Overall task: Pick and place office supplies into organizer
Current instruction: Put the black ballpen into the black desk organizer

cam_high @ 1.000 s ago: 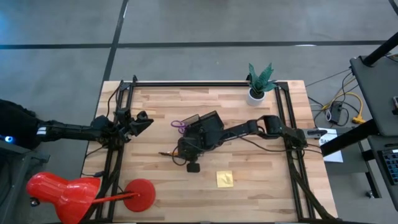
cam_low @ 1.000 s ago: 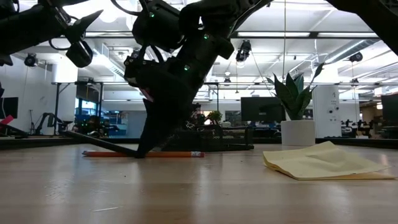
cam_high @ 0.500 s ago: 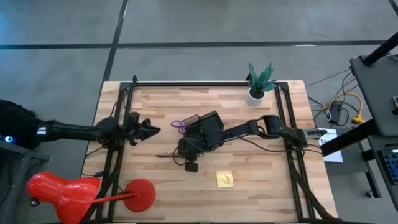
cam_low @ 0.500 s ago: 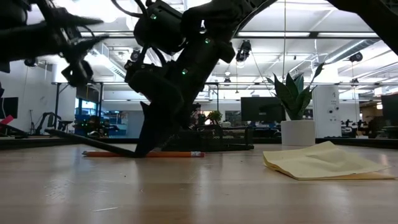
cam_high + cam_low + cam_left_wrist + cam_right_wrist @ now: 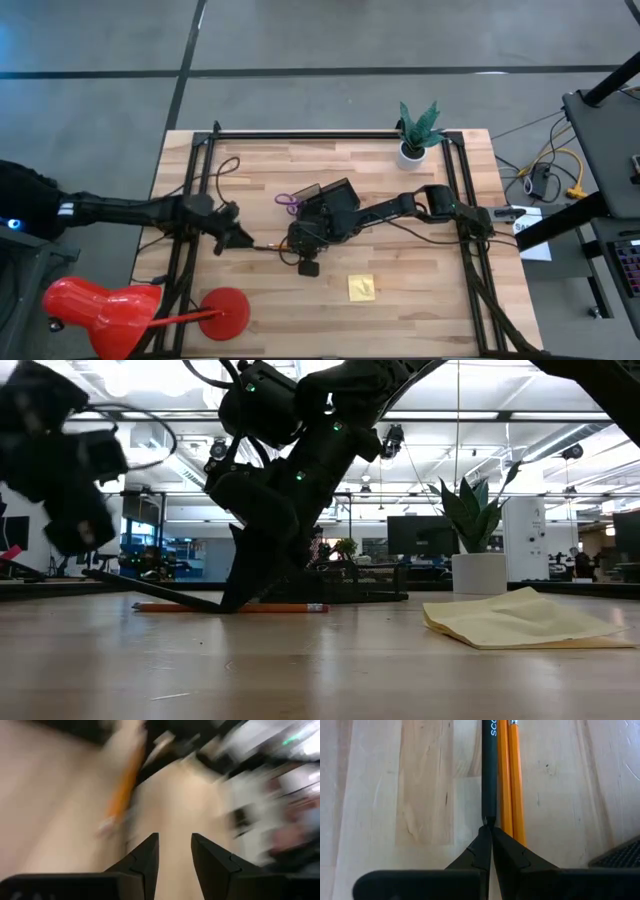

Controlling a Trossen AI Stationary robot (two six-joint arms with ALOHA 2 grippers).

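My right gripper (image 5: 291, 244) (image 5: 489, 827) is low over the table's middle, shut on a thin black pen (image 5: 489, 770). An orange pencil (image 5: 511, 780) (image 5: 240, 607) lies flat on the wood right beside the pen. My left gripper (image 5: 237, 239) (image 5: 173, 852) is open just left of the pencil's tip, above the table. The black organizer (image 5: 335, 200) stands behind the right gripper. The purple scissors handles (image 5: 287, 200) lie to the organizer's left. The yellow sticky-note pad (image 5: 361, 288) (image 5: 520, 620) rests flat nearer the front edge. My right gripper pinches the black pen by its very end (image 5: 489, 819) between both fingertips. The pen runs straight on from the fingers, in line with them. The fingers (image 5: 235, 585) come slanting down from above. In the low view the pen slants up leftward from the held end.
A white pot with a green plant (image 5: 415, 135) stands at the far edge. A red desk lamp (image 5: 120, 312) sits at the near left corner, its base (image 5: 225, 310) on the table. Black frame rails (image 5: 465, 270) run along both sides. Bare wood lies around the sticky pad.
My left gripper has swung from the far left part of the table toward the near edge and a little right, ending beside the pencil's tip. The right gripper and the pen have kept still.
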